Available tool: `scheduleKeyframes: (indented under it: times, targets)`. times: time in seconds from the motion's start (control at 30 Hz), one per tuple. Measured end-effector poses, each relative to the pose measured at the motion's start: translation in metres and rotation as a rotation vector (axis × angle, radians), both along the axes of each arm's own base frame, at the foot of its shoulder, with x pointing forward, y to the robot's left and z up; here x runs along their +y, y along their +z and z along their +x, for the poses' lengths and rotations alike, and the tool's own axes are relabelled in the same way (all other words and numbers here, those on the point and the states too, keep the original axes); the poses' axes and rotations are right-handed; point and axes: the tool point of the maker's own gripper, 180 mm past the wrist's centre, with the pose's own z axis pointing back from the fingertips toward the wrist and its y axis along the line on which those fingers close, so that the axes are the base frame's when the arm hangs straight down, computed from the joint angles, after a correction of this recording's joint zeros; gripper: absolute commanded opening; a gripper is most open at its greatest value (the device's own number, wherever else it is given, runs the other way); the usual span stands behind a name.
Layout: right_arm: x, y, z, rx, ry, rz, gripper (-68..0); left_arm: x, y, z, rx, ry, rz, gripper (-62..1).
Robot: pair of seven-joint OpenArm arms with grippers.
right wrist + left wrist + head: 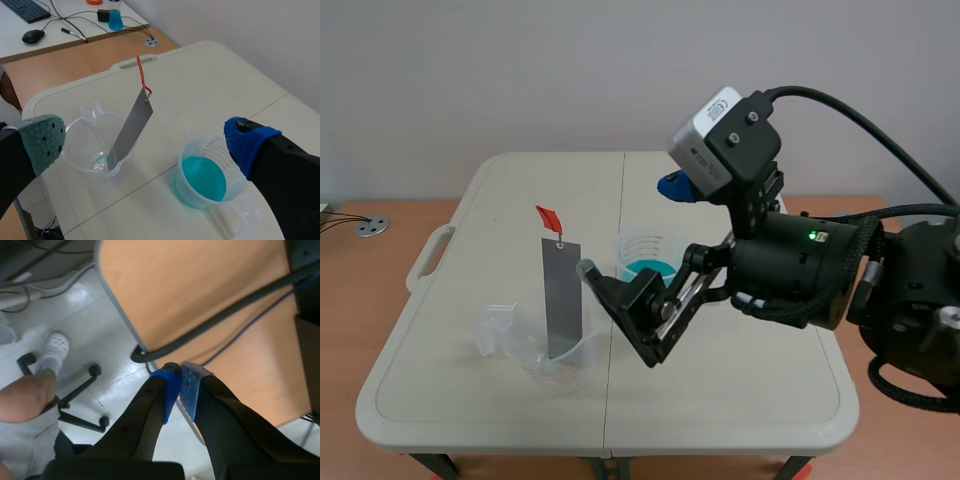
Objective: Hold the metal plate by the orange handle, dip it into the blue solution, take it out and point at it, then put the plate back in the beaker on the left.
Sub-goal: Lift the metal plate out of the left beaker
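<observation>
Gaping right claw (145, 144) near metal plate (129, 129)

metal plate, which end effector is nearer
Right. The right end effector hangs open just beside the metal plate; the left end effector is shut, over the floor beside a wooden desk.

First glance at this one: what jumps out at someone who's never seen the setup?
The open right gripper on its bulky black arm dominates, hanging over the table near both beakers. Beside it, a grey metal plate with an orange handle leans in the clear beaker. Bright blue solution sits in the other beaker.
</observation>
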Motion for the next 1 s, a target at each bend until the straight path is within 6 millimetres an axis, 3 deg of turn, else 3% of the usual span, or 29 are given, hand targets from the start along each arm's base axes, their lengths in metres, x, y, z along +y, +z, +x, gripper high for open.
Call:
scheduleKeyframes:
  times: [0.37, 0.73, 1.0]
  targets:
    - [0.029, -0.029, 0.02, 0.053, 0.028, -0.01, -1.2, -0.009, -0.004, -0.004, 0.001, -0.012, 0.002, -58.0]
    - [0.053, -0.025, 0.04, 0.024, 0.06, 0.009, -1.2, -0.009, -0.004, -0.003, -0.001, -0.012, 0.001, -58.0]
    - [0.073, -0.036, 0.043, 0.057, 0.087, 0.016, -1.2, -0.008, -0.005, -0.003, 0.0, -0.042, 0.014, -58.0]
